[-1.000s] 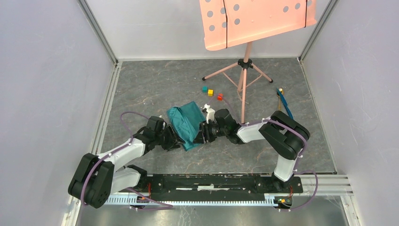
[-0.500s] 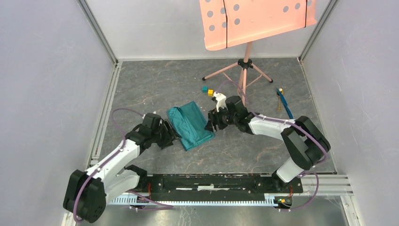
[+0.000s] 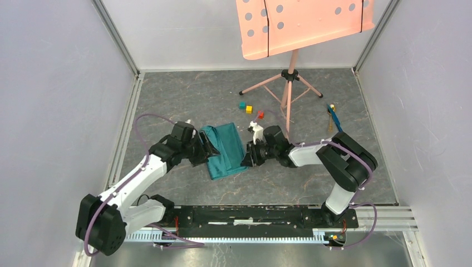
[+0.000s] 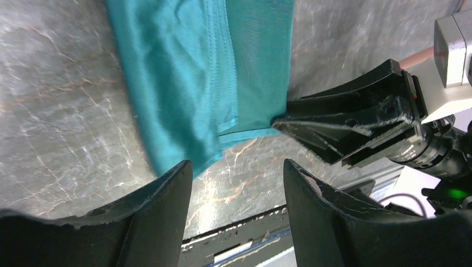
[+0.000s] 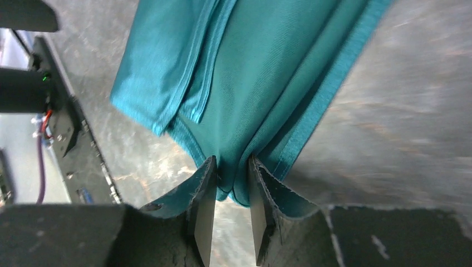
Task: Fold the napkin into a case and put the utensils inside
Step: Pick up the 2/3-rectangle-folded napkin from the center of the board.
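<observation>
Since half a second ago the napkin (image 3: 225,149) has narrowed and turned more upright at mid-frame. At its lower right corner the right gripper (image 5: 231,186) is pinched tight on the cloth. At its left edge the left gripper (image 4: 237,189) gapes wide, holding nothing. The utensils (image 3: 334,119) lie at upper right.

- The napkin (image 3: 225,151) lies folded between my two grippers.
- My left gripper (image 3: 210,150) is at its left edge, and my right gripper (image 3: 245,159) is at its right edge.
- The utensils (image 3: 334,120) lie well apart, far right.
- Three cubes (image 3: 249,109) sit beyond the napkin.
</observation>
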`<state>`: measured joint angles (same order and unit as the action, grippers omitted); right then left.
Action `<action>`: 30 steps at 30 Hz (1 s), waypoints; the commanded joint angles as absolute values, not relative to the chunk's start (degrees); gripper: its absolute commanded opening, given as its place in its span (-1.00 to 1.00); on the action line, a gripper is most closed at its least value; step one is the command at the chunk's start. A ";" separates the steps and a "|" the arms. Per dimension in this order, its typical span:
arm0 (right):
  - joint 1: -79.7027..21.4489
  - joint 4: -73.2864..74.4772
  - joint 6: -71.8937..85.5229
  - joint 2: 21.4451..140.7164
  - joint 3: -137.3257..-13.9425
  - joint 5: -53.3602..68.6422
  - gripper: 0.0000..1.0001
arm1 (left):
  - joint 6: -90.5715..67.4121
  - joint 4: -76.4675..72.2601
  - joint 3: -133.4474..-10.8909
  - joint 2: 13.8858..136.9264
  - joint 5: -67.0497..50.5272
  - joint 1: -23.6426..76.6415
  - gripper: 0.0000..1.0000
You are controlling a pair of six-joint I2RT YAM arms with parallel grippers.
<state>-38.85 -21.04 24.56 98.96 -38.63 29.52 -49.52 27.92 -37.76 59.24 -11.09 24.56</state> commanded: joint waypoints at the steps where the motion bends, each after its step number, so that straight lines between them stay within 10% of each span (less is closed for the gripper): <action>1: -44.54 -30.82 33.20 95.80 -35.16 30.14 -0.34 | -47.14 28.74 -41.06 62.84 -10.71 30.07 0.35; 7: -42.39 -10.68 26.10 87.38 -36.29 16.30 0.55 | -49.80 32.72 -47.29 71.38 -0.24 44.21 0.39; 14: -39.78 -2.86 21.48 71.44 -29.33 7.37 0.92 | -51.57 41.85 -59.56 84.17 11.62 56.04 0.16; 30: -35.95 -2.20 22.51 61.06 -21.72 7.41 0.96 | -51.25 45.16 -69.57 100.26 15.03 59.30 0.23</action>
